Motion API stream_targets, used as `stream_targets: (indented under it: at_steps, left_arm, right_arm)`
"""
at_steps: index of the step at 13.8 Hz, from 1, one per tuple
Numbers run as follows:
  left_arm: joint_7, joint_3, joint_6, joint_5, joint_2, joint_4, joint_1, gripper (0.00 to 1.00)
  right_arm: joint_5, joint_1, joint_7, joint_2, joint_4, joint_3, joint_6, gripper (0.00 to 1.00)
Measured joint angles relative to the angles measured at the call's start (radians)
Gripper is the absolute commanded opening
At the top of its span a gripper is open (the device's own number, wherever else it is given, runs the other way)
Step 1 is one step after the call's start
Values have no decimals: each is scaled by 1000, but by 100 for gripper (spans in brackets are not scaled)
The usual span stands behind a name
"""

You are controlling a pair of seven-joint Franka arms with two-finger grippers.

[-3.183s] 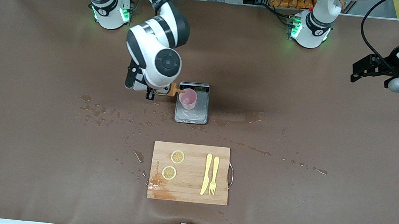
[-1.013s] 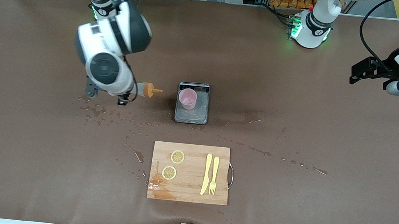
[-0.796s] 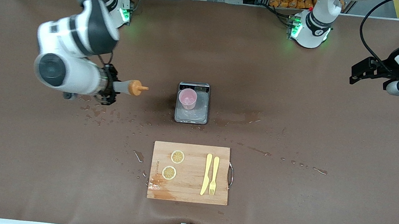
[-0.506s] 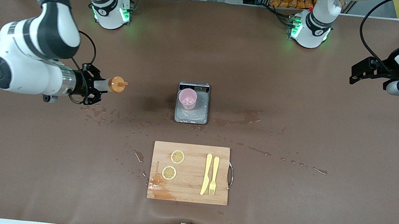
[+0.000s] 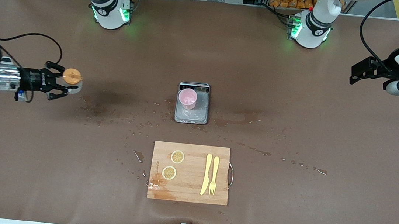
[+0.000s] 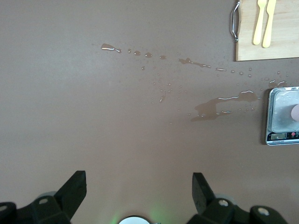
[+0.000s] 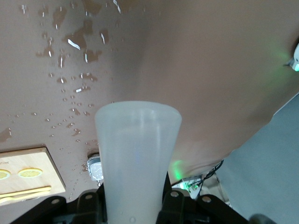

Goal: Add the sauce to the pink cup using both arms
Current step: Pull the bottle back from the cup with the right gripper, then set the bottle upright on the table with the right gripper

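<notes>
Front view: the right gripper is clamped on the sauce over the right arm's end of the table, bottle upright, orange cap up, forearm lying level. The pink cup sits on a small scale, well apart from the bottle. The left gripper waits over its own end of the table.

Left wrist view: its jaws are spread wide and empty, above bare table.

Right wrist view: the fingers pinch the sauce around the middle of its body. I'd guess it's light, soft plastic that squishes easily, so mid-body is the spot to hold.
</notes>
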Motion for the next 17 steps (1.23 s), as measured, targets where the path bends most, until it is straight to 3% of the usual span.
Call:
stream_targets:
  at_steps: [7,10,12,13,15,17]
  left_arm:
    - [0,0,0,0,0,0,0,100]
    - [0,0,0,0,1,0,0,100]
    - [0,0,0,0,3,0,0,100]
    - [0,0,0,0,3,0,0,100]
    - [0,0,0,0,4,0,0,100]
    - [0,0,0,0,4,0,0,100]
  right_arm:
    - [85,-166,-420,261,-10,1,-7,14]
    - [118,-205,-526,352,-8,2,-7,21]
    - [132,-216,-553,385,-7,2,-7,39]
    - [133,-218,-555,393,-6,2,-7,62]
    - [134,-218,-555,394,0,3,-9,95]
    - [134,-218,-536,394,25,5,-10,100]
